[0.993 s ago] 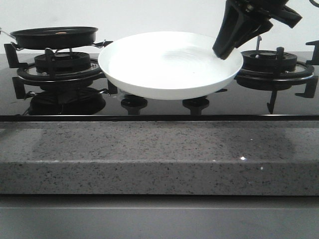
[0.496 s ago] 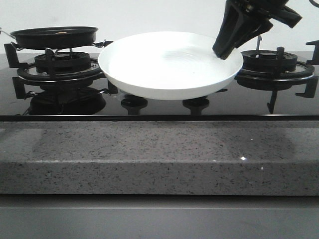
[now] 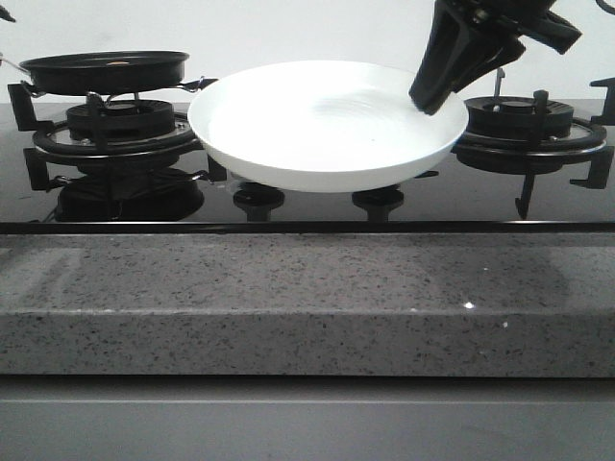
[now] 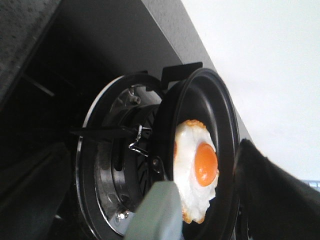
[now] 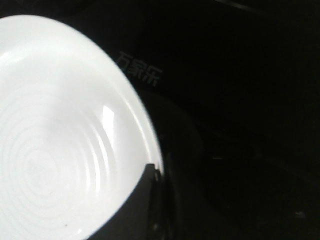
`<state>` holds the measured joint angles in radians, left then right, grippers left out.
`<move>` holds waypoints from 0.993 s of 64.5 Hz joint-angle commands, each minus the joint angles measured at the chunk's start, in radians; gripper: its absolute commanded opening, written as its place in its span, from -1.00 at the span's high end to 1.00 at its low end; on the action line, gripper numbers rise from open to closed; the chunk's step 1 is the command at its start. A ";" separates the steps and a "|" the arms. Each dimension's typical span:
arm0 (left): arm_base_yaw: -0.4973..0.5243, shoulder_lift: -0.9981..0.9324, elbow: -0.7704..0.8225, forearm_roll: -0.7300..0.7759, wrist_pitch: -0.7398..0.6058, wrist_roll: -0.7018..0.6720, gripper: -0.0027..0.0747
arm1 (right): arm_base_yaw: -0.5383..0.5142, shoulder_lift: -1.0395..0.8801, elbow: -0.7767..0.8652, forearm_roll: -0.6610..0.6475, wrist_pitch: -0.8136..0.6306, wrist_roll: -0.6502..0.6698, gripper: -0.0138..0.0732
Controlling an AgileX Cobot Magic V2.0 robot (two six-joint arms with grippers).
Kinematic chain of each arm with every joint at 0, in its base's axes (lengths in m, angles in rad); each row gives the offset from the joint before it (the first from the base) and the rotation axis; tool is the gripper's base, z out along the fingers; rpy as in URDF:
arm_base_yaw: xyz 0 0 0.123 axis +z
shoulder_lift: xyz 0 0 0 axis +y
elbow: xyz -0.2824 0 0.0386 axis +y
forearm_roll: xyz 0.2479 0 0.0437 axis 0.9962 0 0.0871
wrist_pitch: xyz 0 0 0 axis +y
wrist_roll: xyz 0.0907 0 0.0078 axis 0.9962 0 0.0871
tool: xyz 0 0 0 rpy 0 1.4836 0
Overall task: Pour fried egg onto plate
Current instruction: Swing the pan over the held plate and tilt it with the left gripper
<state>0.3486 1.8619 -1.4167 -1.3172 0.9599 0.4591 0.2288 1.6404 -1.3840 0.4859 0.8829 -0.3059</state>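
Observation:
The fried egg (image 4: 192,187), white with a browned edge and an orange yolk, lies in the black pan (image 4: 200,97) on the left burner; the front view shows the pan (image 3: 106,69) from the side. Its grey-green handle (image 4: 157,212) runs between the widely spread fingers of my left gripper (image 4: 155,200), which is open and not clamping it. The white plate (image 3: 327,125) hangs tilted above the middle of the stove. My right gripper (image 3: 432,91) is shut on its right rim, and in the right wrist view one dark finger (image 5: 145,200) lies over the plate (image 5: 50,150) edge.
The left burner grate (image 3: 106,130) sits under the pan, and a second burner grate (image 3: 528,125) is at the right. Two stove knobs (image 3: 258,199) lie below the plate. A speckled grey stone counter edge (image 3: 307,307) runs across the front.
A dark tip of my left gripper has come into the top left corner of the front view. The plate, the pan and my right gripper have stayed still.

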 commanded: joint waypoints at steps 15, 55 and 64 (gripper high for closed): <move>-0.015 -0.025 -0.057 -0.064 0.090 0.005 -0.51 | 0.000 -0.048 -0.026 0.038 -0.033 -0.009 0.82; -0.013 -0.028 -0.058 -0.127 0.127 0.005 0.98 | 0.000 -0.048 -0.026 0.038 -0.033 -0.009 0.82; -0.013 -0.045 -0.058 -0.315 0.206 0.028 0.98 | 0.000 -0.048 -0.026 0.038 -0.033 -0.009 0.82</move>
<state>0.3382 1.8876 -1.4445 -1.4355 1.0828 0.4722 0.2288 1.6404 -1.3840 0.4864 0.8829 -0.3059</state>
